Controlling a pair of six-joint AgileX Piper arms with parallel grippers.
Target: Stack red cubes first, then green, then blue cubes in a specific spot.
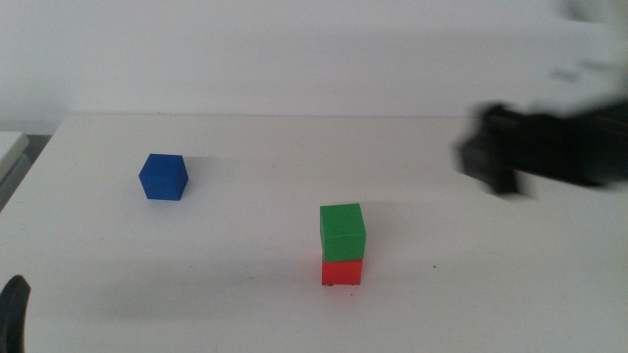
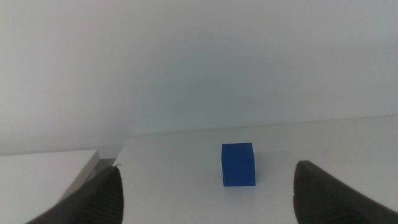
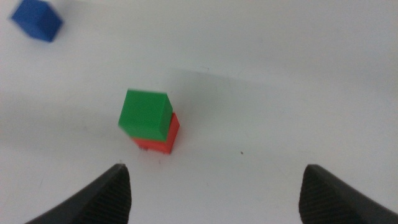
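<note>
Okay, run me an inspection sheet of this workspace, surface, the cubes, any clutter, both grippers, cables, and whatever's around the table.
Surface: white table, bare, a tiny dark speck beside the stack.
Job's things: green cube sits on red cube, slightly skewed; blue cube stands alone on the table, apart from the stack.
Clutter: nothing seen.
Grippers: left gripper open, empty, raised above the near left table edge, facing the blue cube; right gripper open, empty, above the table to the right of the stack, blurred in the middle view.
Cables: nothing seen.
Surroundings: plain white wall behind; pale ledge past the table's left edge.
</note>
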